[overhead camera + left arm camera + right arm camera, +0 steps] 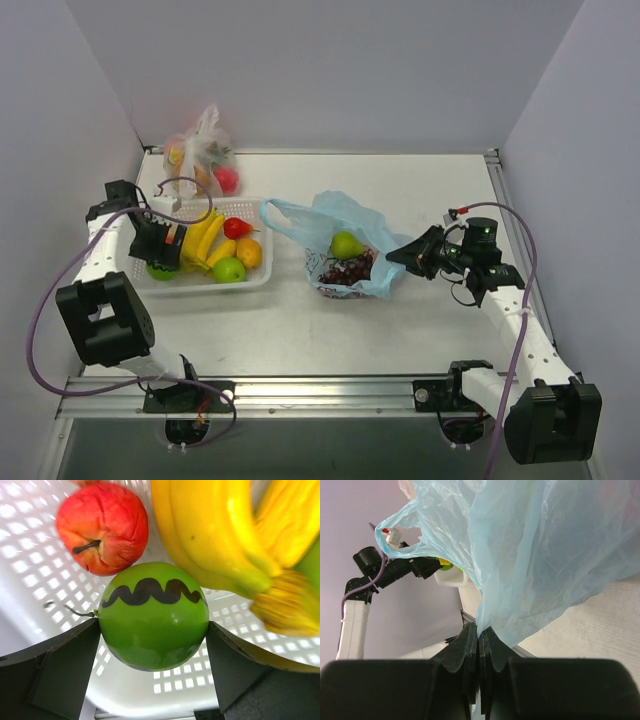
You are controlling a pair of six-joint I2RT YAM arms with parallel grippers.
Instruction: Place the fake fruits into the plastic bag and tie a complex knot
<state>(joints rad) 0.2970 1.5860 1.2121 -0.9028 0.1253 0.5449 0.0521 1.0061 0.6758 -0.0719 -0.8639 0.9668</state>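
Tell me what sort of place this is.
Likely a robot test booth in a lab: plain white walls boxing in a table, a left arm and right arm bolted to a metal rail, toy fruit in a basket.

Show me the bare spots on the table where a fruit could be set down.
Free: the table strip in front of the white basket and plastic bag, and the back-right stretch behind the bag. Crowded: the packed basket and the narrow gap beside the bag.

The bananas run off the left wrist view's top edge, their stalk end blurred.
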